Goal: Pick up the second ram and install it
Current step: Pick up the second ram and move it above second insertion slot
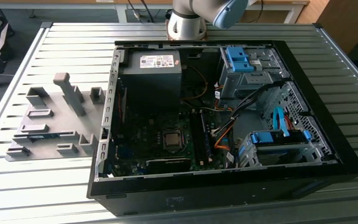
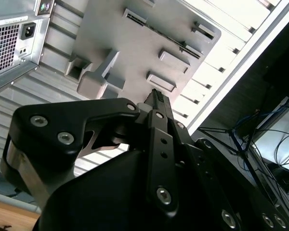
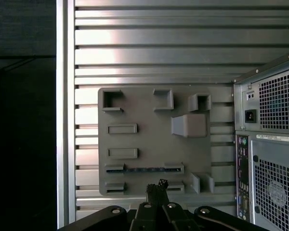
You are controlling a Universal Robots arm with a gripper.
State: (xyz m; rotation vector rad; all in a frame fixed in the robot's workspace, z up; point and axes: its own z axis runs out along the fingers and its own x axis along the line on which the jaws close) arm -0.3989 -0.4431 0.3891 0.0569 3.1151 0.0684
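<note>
We judge pickup not yet done: ram sits slotted in the gray holder beside the PC, w/ gripper above that holder, pinched together on nothing.

Ahead of the gripper, well apart, the fixture bristles with raised blocks and a taller post, flat gaps open between them. The case walls one side of it; bare desk lies open past the fixture's other edges.
</note>
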